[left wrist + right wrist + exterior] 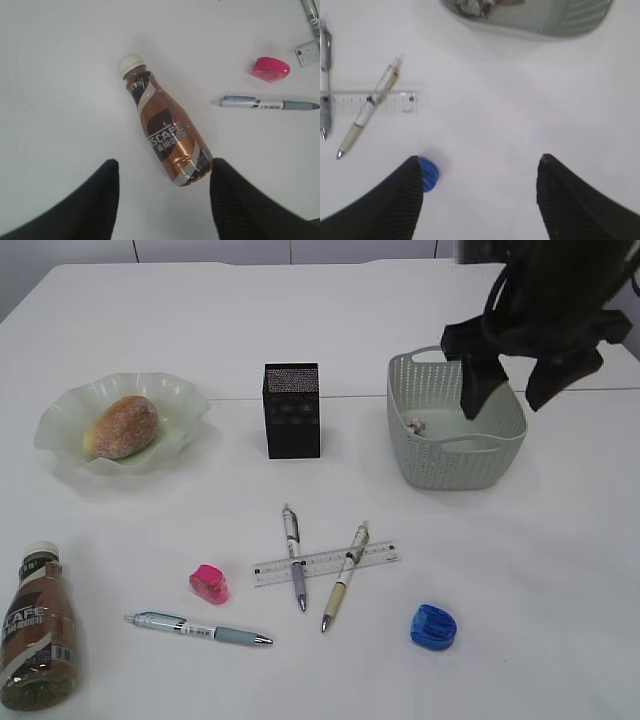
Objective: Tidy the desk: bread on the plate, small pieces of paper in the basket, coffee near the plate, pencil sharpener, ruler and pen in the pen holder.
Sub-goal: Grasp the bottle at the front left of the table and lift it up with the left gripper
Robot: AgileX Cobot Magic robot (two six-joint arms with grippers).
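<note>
- Right wrist view: right gripper (477,200) jaws wide, empty; grey-green perforated basket (560,22) ahead, blue sharpener (429,173) by left finger.
- Left gripper (162,197) wide, empty; brown white-capped coffee bottle (162,132) lying just ahead btwn fingers.

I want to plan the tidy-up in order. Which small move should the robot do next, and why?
Probably lower the left gripper onto the coffee. It lies on its side far from the plate, right under that open, empty gripper. The bread is already on the plate, and paper is in the basket.
</note>
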